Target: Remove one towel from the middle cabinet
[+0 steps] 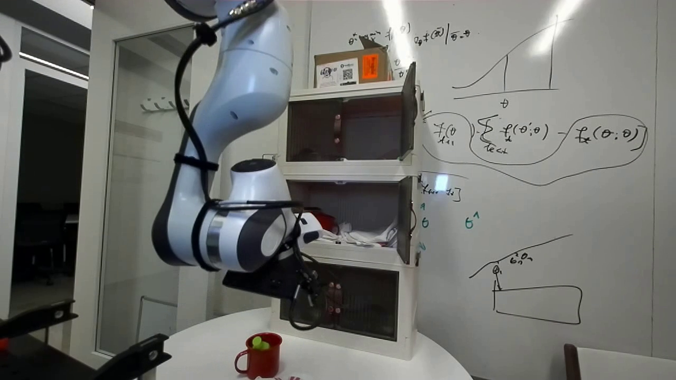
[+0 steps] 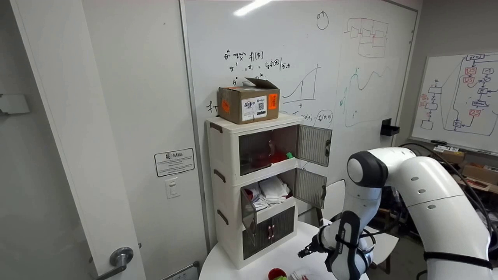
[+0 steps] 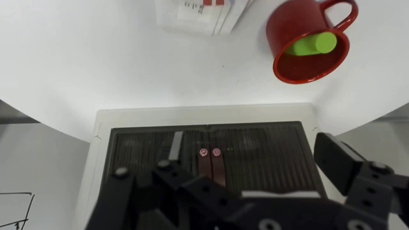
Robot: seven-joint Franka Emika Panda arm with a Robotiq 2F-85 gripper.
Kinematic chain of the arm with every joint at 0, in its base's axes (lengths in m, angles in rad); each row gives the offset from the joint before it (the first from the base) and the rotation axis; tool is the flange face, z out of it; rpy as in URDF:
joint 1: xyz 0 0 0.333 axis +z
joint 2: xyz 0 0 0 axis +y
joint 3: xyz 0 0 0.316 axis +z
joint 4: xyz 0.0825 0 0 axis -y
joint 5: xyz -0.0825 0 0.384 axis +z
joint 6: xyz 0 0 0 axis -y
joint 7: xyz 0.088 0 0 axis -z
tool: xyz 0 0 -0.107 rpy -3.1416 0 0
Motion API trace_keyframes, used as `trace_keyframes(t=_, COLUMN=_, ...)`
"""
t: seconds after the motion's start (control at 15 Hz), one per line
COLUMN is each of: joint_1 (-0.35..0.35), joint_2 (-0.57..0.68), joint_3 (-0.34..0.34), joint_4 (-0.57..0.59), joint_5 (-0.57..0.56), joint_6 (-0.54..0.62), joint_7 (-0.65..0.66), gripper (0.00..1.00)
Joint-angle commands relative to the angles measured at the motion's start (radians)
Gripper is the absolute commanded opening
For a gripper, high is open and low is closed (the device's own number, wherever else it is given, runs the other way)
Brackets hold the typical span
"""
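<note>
The middle cabinet (image 1: pixel 351 254) (image 2: pixel 274 208) is the white middle tier of the tall unit. Both its doors stand open; the right door (image 1: pixel 405 221) (image 2: pixel 310 188) shows in both exterior views, the left door (image 2: pixel 249 217) in only one. White towels (image 1: pixel 372 235) (image 2: pixel 274 189) lie loosely heaped inside, beside something red (image 1: pixel 324 219). My gripper (image 1: pixel 309 295) (image 2: pixel 305 252) is in front of the unit, below the middle cabinet, near the height of the lowest tier. In the wrist view my gripper (image 3: pixel 254 153) is open, with nothing between its fingers. The wrist view shows neither the middle cabinet nor its towels.
The lowest tier's dark doors (image 3: pixel 265 153) (image 1: pixel 364 301) are shut. The top tier's right door (image 1: pixel 409 112) (image 2: pixel 314 145) is open. A red mug (image 1: pixel 264 359) (image 3: pixel 297 28) holding something green and a white, red-striped item (image 3: pixel 195 14) stand on the white table (image 3: pixel 143 73).
</note>
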Motion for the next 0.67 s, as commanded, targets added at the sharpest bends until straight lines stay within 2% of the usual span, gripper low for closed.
trace_keyframes(t=0.0, joint_1=-0.009, joint_2=-0.244, joint_3=-0.009, joint_4=-0.155, joint_5=-0.103, joint_6=-0.269, joint_7=0.06, gripper=1.0)
trace_keyframes(t=0.13, joint_1=-0.033, joint_2=-0.33, joint_3=0.012, joint_4=-0.191, joint_5=-0.189, joint_6=-0.422, joint_7=0.106, gripper=1.0)
trace_keyframes(t=0.2, joint_1=-0.07, joint_2=-0.364, joint_3=0.047, joint_4=-0.204, joint_5=-0.245, joint_6=-0.5, joint_7=0.131, gripper=1.0)
trace_keyframes(t=0.33, joint_1=-0.193, joint_2=-0.413, joint_3=0.179, joint_4=-0.228, joint_5=-0.307, joint_6=-0.659, joint_7=0.138, gripper=1.0)
trace_keyframes(t=0.4, joint_1=-0.276, joint_2=-0.427, joint_3=0.277, joint_4=-0.241, joint_5=-0.279, joint_6=-0.741, joint_7=0.097, gripper=1.0)
trace_keyframes(t=0.53, joint_1=-0.377, joint_2=-0.447, joint_3=0.429, joint_4=-0.237, joint_5=-0.09, joint_6=-0.909, joint_7=-0.035, gripper=1.0)
trace_keyframes(t=0.6, joint_1=-0.446, joint_2=-0.467, joint_3=0.509, joint_4=-0.221, joint_5=0.002, joint_6=-0.958, joint_7=-0.087, gripper=1.0)
